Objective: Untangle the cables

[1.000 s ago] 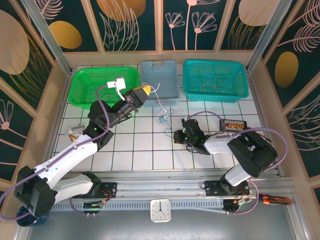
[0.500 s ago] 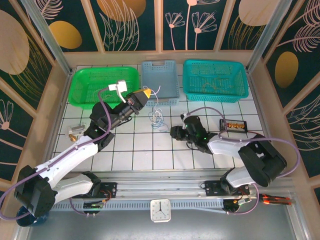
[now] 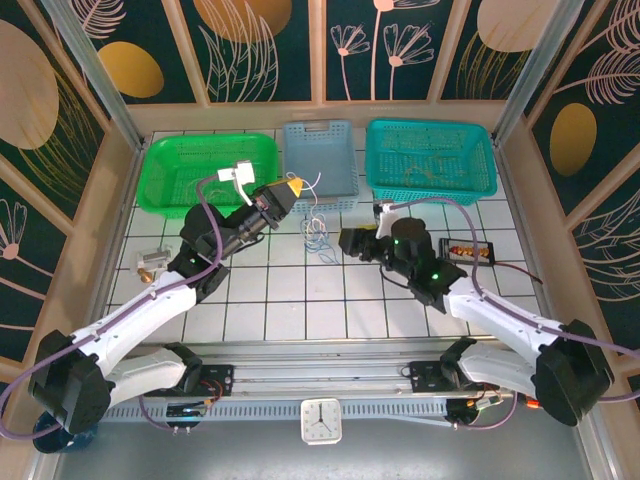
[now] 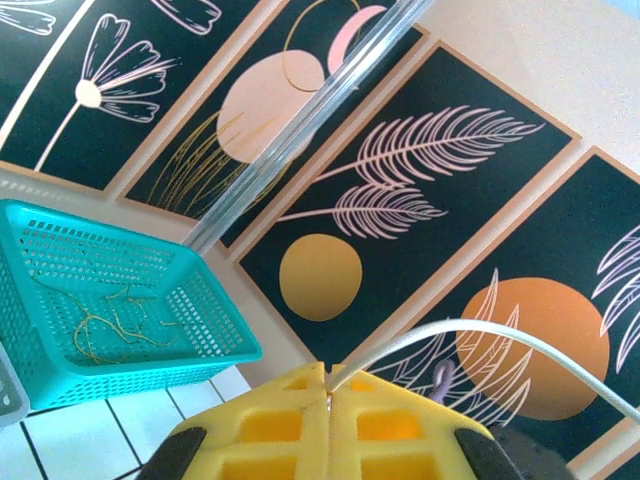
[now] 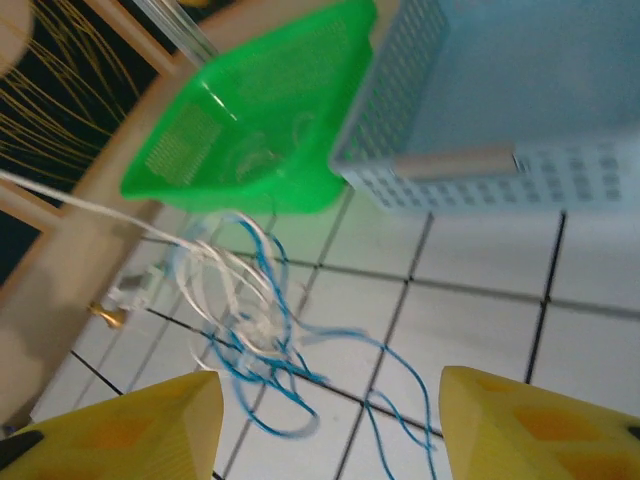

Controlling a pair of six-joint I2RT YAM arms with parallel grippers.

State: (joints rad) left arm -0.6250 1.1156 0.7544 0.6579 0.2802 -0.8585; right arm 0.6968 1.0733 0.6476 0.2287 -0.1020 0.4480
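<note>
The cables (image 3: 318,236) form a small whitish and dark blue tangle on the white grid table in front of the grey-blue basket (image 3: 320,165). My left gripper (image 3: 292,186) is raised to its left, shut on the whitish cable (image 4: 470,330), which arcs out from between the yellow fingertips (image 4: 290,392). My right gripper (image 3: 346,241) sits just right of the tangle. In the right wrist view it (image 5: 328,385) stands open, with the blurred tangle (image 5: 250,320) ahead of and above its left finger (image 5: 130,430). A blue strand (image 5: 400,365) trails into the gap. Tan cords (image 4: 110,330) lie in the teal basket (image 4: 215,345).
A green basket (image 3: 165,190) stands at the back left and a teal basket (image 3: 480,185) at the back right. A small metal-tipped part (image 3: 150,262) lies at the left. A black holder with orange pieces (image 3: 468,250) lies at the right.
The right gripper has opened and swung back up the table, level with the tangle. The tangle has shifted slightly left. The left gripper has stayed shut on the whitish cable.
</note>
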